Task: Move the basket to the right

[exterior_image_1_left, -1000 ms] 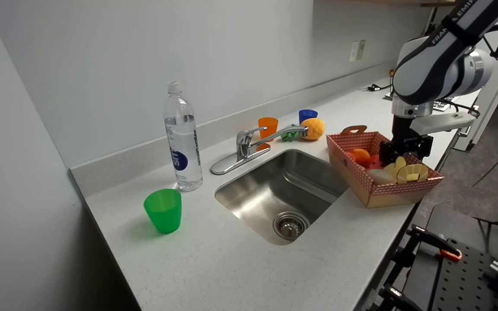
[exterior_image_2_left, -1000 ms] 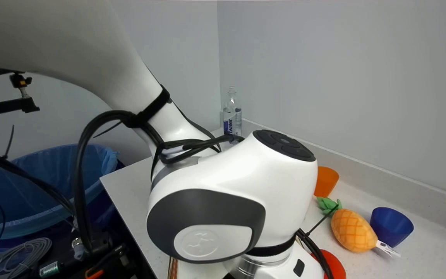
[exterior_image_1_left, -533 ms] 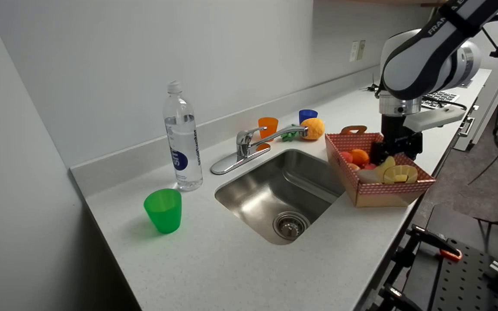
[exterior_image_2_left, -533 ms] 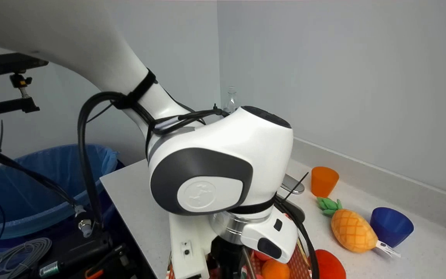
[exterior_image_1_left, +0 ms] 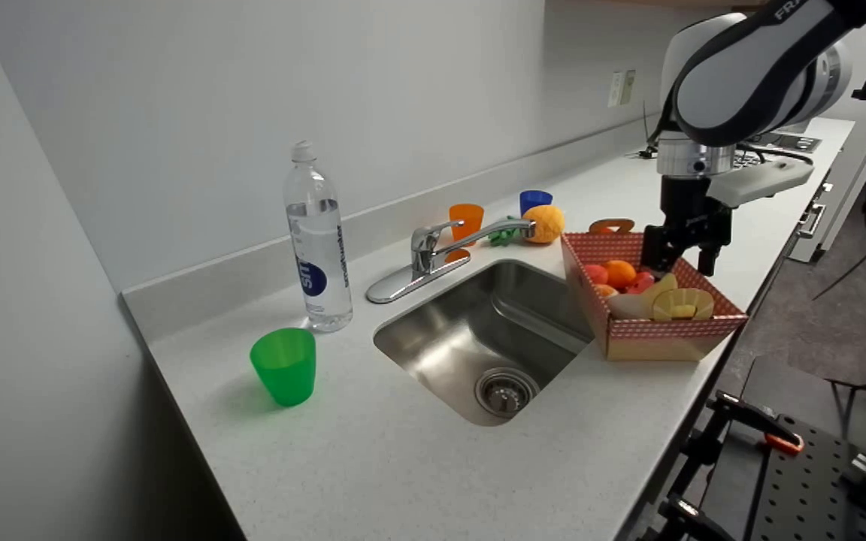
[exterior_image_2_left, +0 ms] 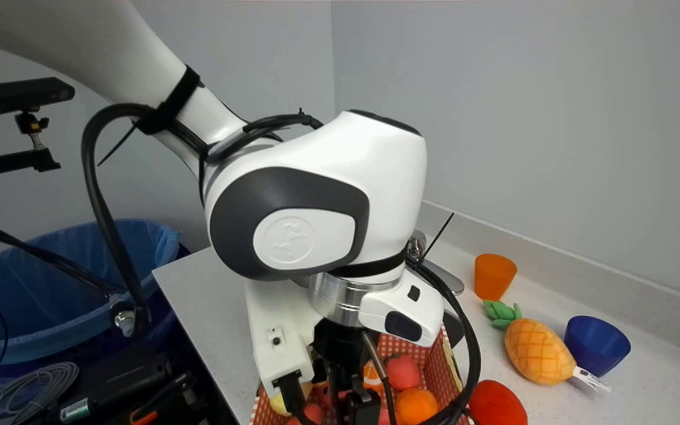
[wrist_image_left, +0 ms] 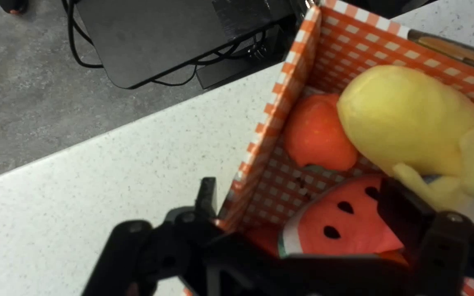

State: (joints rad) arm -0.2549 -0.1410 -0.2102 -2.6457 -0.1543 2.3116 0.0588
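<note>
The basket (exterior_image_1_left: 662, 347) is a box with a red-and-white checked lining and tan outer walls. It stands on the counter beside the sink and holds toy fruit. In the wrist view its side wall (wrist_image_left: 278, 100) runs between my fingers. My gripper (exterior_image_1_left: 681, 264) is open above the basket's counter-edge side, also shown in the wrist view (wrist_image_left: 298, 189). One finger is outside the wall, the other is over the inside, above a watermelon slice (wrist_image_left: 344, 222). The fingers do not press on the wall. In an exterior view the arm hides much of the basket (exterior_image_2_left: 443, 372).
The sink (exterior_image_1_left: 493, 338) and faucet (exterior_image_1_left: 425, 252) lie beside the basket. A bottle (exterior_image_1_left: 320, 248), green cup (exterior_image_1_left: 286, 368), orange cup (exterior_image_2_left: 493, 277), blue cup (exterior_image_2_left: 597, 345), toy pineapple (exterior_image_2_left: 538, 351) and red toy (exterior_image_2_left: 496, 404) stand on the counter. The counter edge (exterior_image_1_left: 704, 376) is close to the basket.
In an exterior view the basket has slid a little left, toward the sink. My gripper moved left with it, then rose, and its fingers now show apart above the rim.
</note>
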